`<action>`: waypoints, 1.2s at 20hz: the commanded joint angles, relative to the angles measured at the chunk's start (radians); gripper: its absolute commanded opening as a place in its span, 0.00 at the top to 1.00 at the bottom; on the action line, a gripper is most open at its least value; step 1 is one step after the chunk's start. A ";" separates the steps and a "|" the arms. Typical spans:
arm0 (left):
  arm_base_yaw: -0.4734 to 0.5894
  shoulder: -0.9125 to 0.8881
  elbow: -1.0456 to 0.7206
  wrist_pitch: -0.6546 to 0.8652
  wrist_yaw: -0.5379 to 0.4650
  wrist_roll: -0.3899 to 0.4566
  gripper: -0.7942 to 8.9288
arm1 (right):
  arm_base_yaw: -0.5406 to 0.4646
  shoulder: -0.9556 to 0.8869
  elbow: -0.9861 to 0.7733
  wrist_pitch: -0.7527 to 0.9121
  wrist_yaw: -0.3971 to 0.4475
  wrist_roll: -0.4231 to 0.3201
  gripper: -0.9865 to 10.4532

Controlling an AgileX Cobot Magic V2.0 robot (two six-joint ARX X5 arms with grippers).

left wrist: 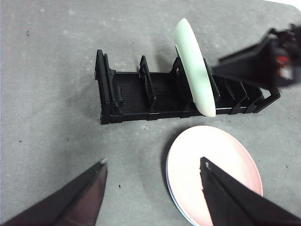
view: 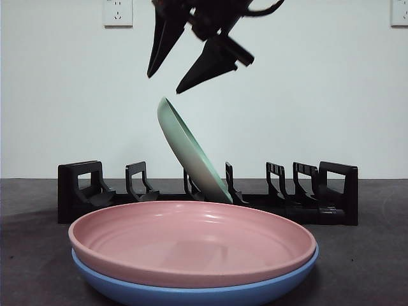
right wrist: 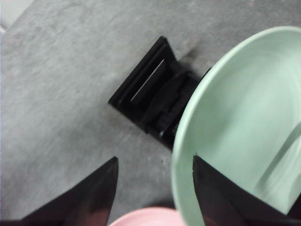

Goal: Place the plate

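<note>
a black slotted dish rack on the grey table holds a single pale green plate, seated in a slot near the rack's middle and leaning toward one end rather than standing upright; the other slots hold nothing. in front of the rack a pink plate lies nested in a blue plate, flat on the table. the green plate is smooth, matte, shallow-bowled, with a rounded rim. the right gripper hangs just above the green plate's top edge, jaws spread and apart from it. the left gripper hovers over the table near the stacked plates, jaws spread wide, gripping nothing.
</note>
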 commanded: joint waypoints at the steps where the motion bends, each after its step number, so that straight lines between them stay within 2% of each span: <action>1: -0.003 0.004 0.016 0.010 -0.003 0.000 0.60 | -0.007 0.063 0.053 0.009 -0.015 -0.011 0.69; 7: -0.003 0.004 0.016 0.011 -0.003 0.000 0.60 | -0.018 0.129 0.077 0.016 -0.043 -0.010 0.70; 9: -0.003 0.005 0.016 0.011 -0.003 0.000 0.60 | -0.018 0.143 0.077 0.017 -0.063 -0.007 0.75; 12: -0.003 0.004 0.016 0.011 -0.003 0.000 0.60 | -0.014 0.144 0.077 0.014 -0.063 -0.003 0.91; 17: -0.003 0.005 0.016 0.011 -0.003 0.000 0.60 | -0.019 0.118 0.103 -0.037 -0.109 0.003 0.91; 24: -0.003 0.005 0.016 0.011 -0.003 0.000 0.60 | -0.017 -0.016 0.294 -0.242 -0.185 -0.035 0.91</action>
